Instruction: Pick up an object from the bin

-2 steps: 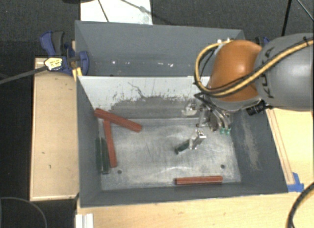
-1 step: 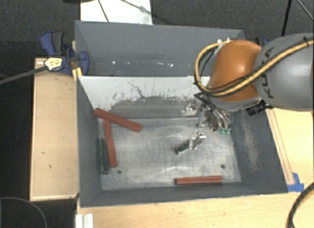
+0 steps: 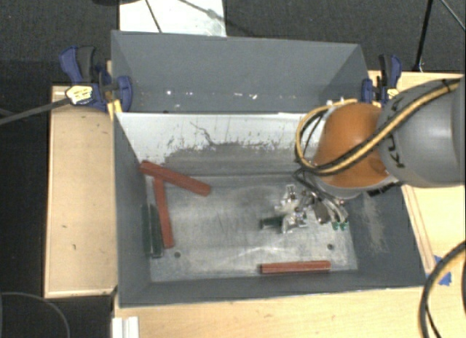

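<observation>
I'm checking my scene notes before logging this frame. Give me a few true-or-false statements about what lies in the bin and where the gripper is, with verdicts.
1. The gripper hangs low in the right half of the grey metal bin. True.
2. A red-brown flat stick lies along the bin's lower wall in the view, just below the gripper. True.
3. The dark green stick lies in the middle of the bin. False: it lies at the left wall, beside an upright red-brown stick.
4. The bin holds only one red-brown stick. False: there are three; the slanted red-brown stick lies at upper left.
</observation>
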Controlling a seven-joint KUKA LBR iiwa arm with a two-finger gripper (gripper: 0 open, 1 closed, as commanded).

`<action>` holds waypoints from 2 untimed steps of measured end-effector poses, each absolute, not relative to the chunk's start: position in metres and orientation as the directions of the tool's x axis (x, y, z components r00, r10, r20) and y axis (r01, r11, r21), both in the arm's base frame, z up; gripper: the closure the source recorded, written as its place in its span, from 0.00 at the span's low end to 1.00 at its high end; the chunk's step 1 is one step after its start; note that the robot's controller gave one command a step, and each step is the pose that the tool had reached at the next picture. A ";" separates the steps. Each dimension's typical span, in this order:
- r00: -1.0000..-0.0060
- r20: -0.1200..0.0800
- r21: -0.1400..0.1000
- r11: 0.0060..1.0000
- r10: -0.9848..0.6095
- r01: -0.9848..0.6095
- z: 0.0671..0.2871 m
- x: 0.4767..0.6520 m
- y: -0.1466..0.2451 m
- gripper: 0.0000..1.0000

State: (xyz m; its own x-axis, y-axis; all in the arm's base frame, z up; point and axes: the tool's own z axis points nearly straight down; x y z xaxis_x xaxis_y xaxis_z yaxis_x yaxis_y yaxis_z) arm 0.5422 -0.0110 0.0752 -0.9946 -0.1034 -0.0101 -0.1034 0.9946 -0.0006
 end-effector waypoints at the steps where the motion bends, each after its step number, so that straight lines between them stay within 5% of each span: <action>1: -0.995 -0.010 -0.001 0.995 -0.103 -0.103 0.075 0.542 -0.011 1.00; 2: -0.996 -0.006 0.000 0.996 -0.084 -0.084 0.229 0.533 -0.009 1.00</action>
